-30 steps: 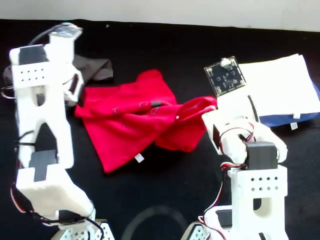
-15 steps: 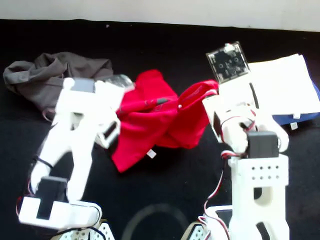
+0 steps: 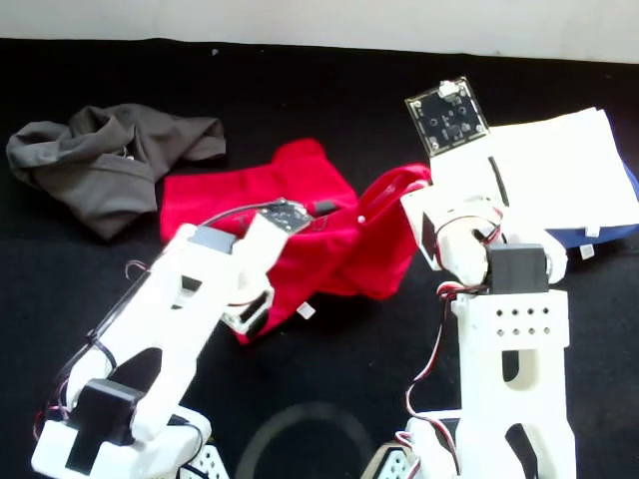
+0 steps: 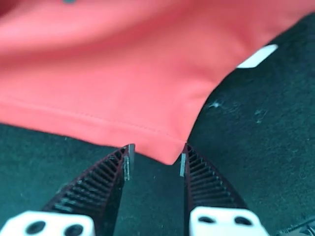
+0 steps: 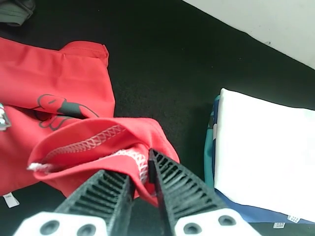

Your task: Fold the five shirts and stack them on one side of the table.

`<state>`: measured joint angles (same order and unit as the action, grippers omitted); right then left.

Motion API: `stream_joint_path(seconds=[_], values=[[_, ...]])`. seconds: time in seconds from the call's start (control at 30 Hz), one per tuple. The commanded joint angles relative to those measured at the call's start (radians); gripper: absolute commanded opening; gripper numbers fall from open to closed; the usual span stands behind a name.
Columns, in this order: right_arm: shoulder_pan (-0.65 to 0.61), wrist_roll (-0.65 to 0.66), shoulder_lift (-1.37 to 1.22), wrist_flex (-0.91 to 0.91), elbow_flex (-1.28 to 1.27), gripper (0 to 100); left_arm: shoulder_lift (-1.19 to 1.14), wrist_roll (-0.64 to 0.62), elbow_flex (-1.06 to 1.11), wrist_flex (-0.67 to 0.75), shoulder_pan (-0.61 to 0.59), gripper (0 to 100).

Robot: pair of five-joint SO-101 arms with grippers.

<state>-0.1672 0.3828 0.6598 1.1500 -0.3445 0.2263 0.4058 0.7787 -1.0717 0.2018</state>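
Right fingers (image 5: pixel 177 187) clamp the red shirt (image 3: pixel 329 261); left fingers (image 4: pixel 106 182) stand apart at its corner.

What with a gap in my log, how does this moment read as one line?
left end effector: open at red shirt corner | right end effector: shut on red shirt | grey shirt: crumpled

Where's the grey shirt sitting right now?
In the high view the grey shirt lies crumpled at the far left of the table, right beside the left edge of the red shirt.
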Motion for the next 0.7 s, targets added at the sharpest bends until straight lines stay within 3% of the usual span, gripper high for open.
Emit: stream_joint_path(seconds=[0.0, 0.3, 0.57, 0.67], values=[[0.004, -0.005, -0.001, -0.013, 0.044, 0.6, 0.03, 0.005, -0.001, 0.038, 0.022, 16], [0.004, -0.005, -0.001, -0.013, 0.042, 0.6, -0.173, -0.021, -0.012, 0.086, 0.022, 16], [0.004, -0.005, -0.001, -0.013, 0.042, 0.6, -0.216, -0.071, -0.059, 0.087, 0.022, 16], [0.004, -0.008, -0.001, -0.012, 0.041, 0.6, -0.206, -0.071, -0.062, 0.087, 0.019, 1]])
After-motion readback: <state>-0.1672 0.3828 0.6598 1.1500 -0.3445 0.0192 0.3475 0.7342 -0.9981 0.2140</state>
